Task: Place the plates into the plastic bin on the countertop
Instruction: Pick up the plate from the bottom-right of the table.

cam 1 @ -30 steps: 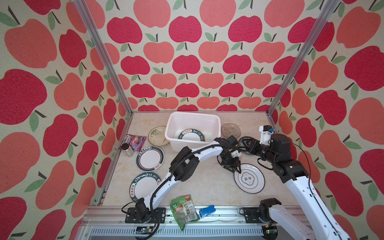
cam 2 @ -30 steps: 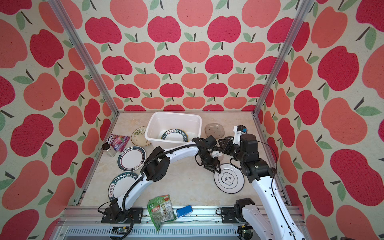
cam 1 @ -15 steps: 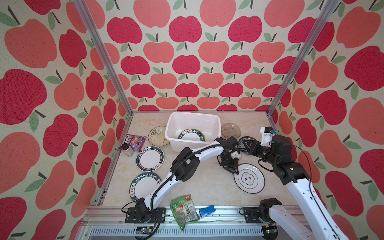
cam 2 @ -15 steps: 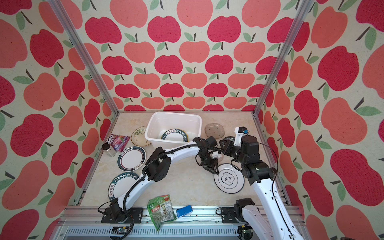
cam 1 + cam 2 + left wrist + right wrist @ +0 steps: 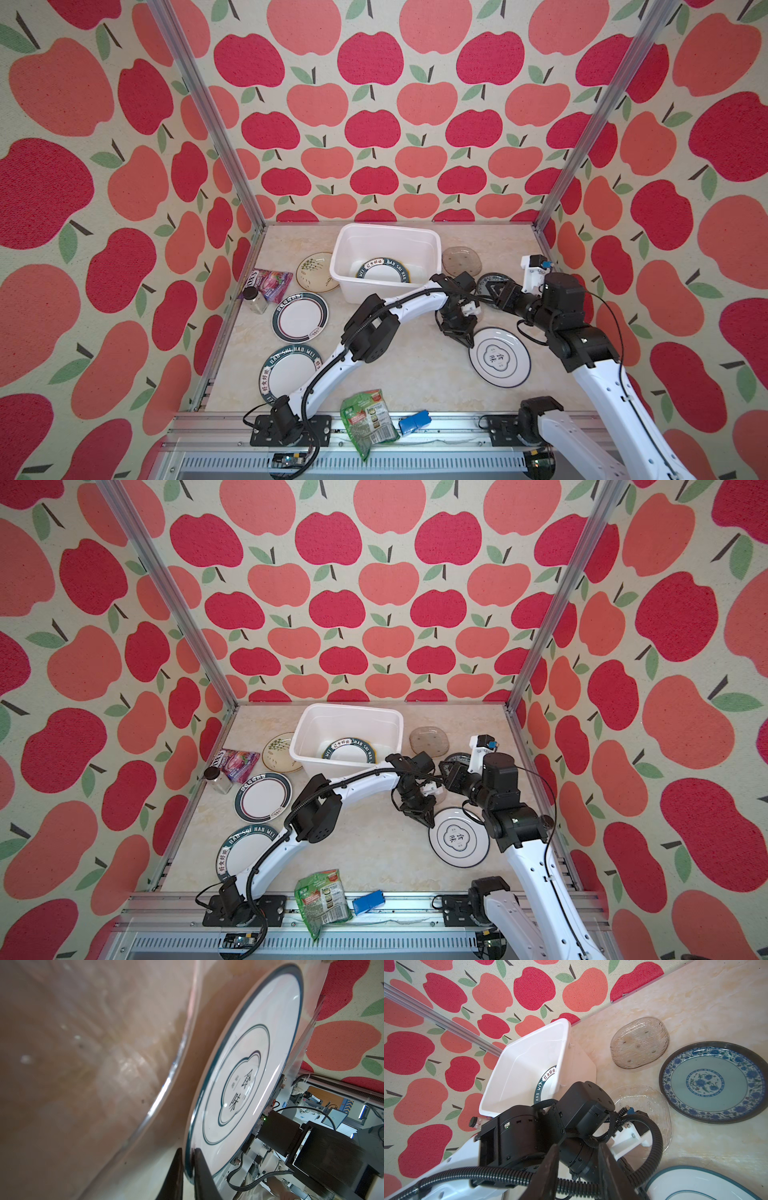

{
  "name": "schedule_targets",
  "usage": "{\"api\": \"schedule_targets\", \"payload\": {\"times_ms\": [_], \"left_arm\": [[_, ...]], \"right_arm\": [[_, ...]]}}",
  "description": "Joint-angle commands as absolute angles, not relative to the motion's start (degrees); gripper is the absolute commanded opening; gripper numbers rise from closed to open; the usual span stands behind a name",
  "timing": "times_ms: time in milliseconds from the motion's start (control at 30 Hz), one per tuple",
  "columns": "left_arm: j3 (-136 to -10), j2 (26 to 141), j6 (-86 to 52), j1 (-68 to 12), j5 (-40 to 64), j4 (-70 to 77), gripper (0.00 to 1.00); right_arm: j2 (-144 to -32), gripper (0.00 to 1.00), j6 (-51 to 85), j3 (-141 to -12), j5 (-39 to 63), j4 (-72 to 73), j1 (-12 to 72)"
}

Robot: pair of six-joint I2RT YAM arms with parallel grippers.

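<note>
Jaws of the left gripper [image 5: 465, 338] [image 5: 428, 820] stand together on the rim of the white plate [image 5: 500, 359] [image 5: 459, 838], at the plate's 10 o'clock, in both top views; that plate lies on the countertop [image 5: 415, 374] [image 5: 374, 854] at about 4 o'clock. The right gripper [image 5: 486, 289] hovers near 2 o'clock, close to a blue patterned plate [image 5: 492, 276], and from up here it cannot be told how wide its jaws stand. The plastic bin [image 5: 390, 227] [image 5: 349, 707] sits at 12 o'clock with one lettered plate [image 5: 382, 272] inside; a dark-rimmed plate [image 5: 300, 318] lies at 9 o'clock, a green snack packet [image 5: 368, 419] at 6 o'clock across the front rail [image 5: 449, 430], and apple-patterned walls [image 5: 374, 124] close three sides. In the left wrist view two dark fingers [image 5: 176, 1169] pinch the teal rim of the white plate [image 5: 249, 1074] between them, and a clear glass plate [image 5: 83, 1053] lies just beside it on the beige surface. In the right wrist view the fingers [image 5: 548, 1169] stand partly apart with nothing between them, the left arm [image 5: 529, 1136] beyond; past it lie the clear glass plate [image 5: 658, 1101], the blue patterned plate [image 5: 708, 1082], a smoky glass dish [image 5: 639, 1043] and the plastic bin [image 5: 529, 1053], the lettered plate [image 5: 547, 1078] showing inside it.
</note>
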State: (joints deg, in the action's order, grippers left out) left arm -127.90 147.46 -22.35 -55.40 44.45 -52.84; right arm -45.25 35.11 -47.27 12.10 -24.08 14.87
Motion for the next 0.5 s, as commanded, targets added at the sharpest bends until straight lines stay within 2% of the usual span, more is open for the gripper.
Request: {"api": "schedule_targets", "payload": {"times_ms": [0,100,333,467], "left_arm": [[-129.6,148.9,-20.9,-55.5,44.3,-54.5,0.08],[-128.9,148.4,-20.7,-55.5,44.4,-54.1,0.0],[-123.5,142.4,-20.3,-54.6,44.1,-50.4,0.0],[-120.6,137.7,-20.5,-52.4,45.7,-49.2,0.0]], "right_arm": [[-44.6,0.35,33.8,-46.8,12.0,-24.5,14.5],[-44.5,0.35,33.6,-46.8,11.5,-24.6,14.5],[-45.0,0.35,33.7,-47.8,11.9,-24.8,14.0],[-45.8,0.37,34.5,-48.7,15.6,-24.3,11.1]]}}
